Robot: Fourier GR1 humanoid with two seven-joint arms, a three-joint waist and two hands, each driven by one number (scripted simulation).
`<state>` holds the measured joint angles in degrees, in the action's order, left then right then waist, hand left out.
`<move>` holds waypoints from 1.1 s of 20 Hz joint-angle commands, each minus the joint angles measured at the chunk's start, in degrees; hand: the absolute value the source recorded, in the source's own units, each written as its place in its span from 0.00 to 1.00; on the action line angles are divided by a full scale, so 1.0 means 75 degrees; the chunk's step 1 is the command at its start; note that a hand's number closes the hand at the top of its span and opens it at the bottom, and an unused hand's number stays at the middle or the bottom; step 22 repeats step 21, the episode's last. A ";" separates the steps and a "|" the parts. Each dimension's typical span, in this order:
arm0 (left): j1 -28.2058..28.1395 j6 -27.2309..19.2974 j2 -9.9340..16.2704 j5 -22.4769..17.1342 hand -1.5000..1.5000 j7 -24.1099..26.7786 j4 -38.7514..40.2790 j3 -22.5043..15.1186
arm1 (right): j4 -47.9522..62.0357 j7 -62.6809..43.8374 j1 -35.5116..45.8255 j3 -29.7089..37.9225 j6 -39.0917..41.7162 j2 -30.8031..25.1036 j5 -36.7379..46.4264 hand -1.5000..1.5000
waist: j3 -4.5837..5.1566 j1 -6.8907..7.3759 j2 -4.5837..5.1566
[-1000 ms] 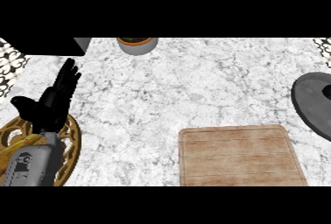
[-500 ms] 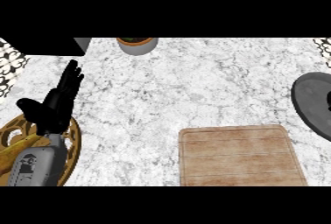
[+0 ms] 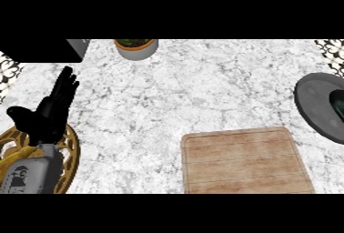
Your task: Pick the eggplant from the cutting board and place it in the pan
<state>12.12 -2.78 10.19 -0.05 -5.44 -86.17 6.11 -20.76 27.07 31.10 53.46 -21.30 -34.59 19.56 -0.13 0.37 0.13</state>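
Counts: one cutting board [image 3: 245,161], one pan [image 3: 321,107], one pot with a plant [image 3: 136,48], one gold wire trivet or stand [image 3: 64,159], one hand in view.

Left hand [image 3: 48,116] sits at the left of the frame, forearm coming up from the lower left corner. Fingers [image 3: 66,86] are straight and held together, pointing toward the upper edge, thumb spread out to the left. Released, nothing in it, nothing between thumb and fingers. The wrist overlaps the gold trivet, which runs off the lower left. Right hand does not show.

Cutting board lies lower right of centre, light wood, its lower edge at the bottom of the view. Its top surface is bare. Pan is at the right edge, mid height, dark grey and round, cut off by the frame. A dark greenish shape, the eggplant [image 3: 338,101], lies inside it against the right edge, only partly visible. Board and pan are apart, with a strip of marble counter [image 3: 201,95] between the board's upper right corner and the pan's lower rim.

Plant pot stands at the top edge, left of centre. A black block [image 3: 40,50] fills the upper left corner, just beside the pot. Patterned surface shows at the far left and upper right corners beyond the counter.

Open room: broad bare marble across the centre, from the hand over to the pan and from the pot down to the board.
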 commanded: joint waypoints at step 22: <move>-0.0142 -0.0025 0.0039 0.0067 0.50 -0.0110 -0.0255 0.0050 | -0.9827 -0.2433 -0.5126 -0.0837 0.2661 0.4138 -0.1328 0.00 | 0.0041 -0.0212 -0.0055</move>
